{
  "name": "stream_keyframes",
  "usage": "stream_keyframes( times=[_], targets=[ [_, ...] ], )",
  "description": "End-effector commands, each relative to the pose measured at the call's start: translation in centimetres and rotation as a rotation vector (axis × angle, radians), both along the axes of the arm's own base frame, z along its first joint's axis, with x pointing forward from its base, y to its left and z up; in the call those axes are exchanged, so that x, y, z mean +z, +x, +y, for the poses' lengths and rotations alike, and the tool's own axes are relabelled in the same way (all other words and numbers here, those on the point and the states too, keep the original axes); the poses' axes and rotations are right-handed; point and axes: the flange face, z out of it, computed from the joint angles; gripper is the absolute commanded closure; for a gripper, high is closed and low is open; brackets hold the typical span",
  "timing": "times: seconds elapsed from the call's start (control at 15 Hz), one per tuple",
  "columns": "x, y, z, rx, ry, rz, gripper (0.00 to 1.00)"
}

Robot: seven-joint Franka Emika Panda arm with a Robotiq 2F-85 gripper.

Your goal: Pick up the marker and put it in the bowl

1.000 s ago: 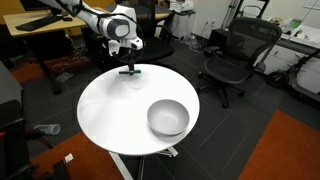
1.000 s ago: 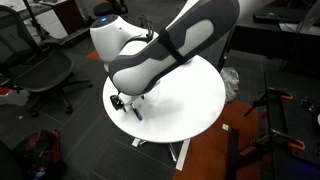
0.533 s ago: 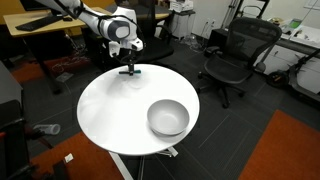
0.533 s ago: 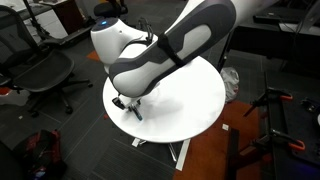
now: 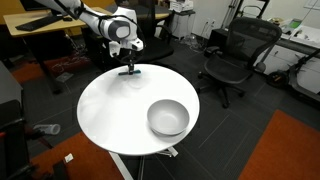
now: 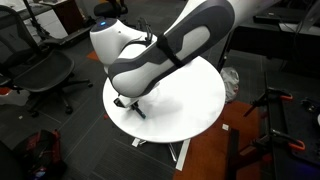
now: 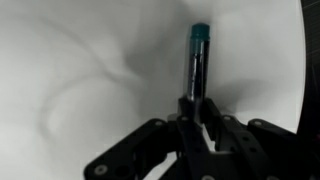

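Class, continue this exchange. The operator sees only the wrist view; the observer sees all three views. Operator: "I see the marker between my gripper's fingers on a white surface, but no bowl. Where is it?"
Observer: The bowl stands upright on the same round white table, on the far side from the gripper and the marker.
Operator: Is anything in the bowl?
Observer: It looks empty in an exterior view.
Operator: How close am I to the table's edge?
Observer: The gripper is right by the rim, and a black office chair stands on the floor beyond the table, apart from it.
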Motion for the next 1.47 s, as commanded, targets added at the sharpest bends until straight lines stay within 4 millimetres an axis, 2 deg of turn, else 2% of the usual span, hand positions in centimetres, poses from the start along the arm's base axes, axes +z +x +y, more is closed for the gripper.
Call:
stream_keyframes(
  times=[0.0, 0.2, 0.33, 0.53, 0.8, 1.0, 1.4],
  targets=[
    [2.9, -0.2, -1.2, 0.029, -0.024, 0.020, 0.95],
    [6.5, -0.6, -3.4, 0.047, -0.040, -0.013, 0.95],
    [9.5, -1.1, -5.7, 0.049, -0.064, -0.046, 0.95],
    [13.9, -2.3, -10.1, 0.015, -0.103, -0.070, 0.95],
    [17.8, -4.4, -16.0, -0.044, -0.150, -0.078, 0.95],
    [18.7, -5.8, -20.2, -0.110, -0.169, -0.074, 0.95],
    [17.1, -8.0, -27.2, -0.204, -0.168, -0.043, 0.95]
  ],
)
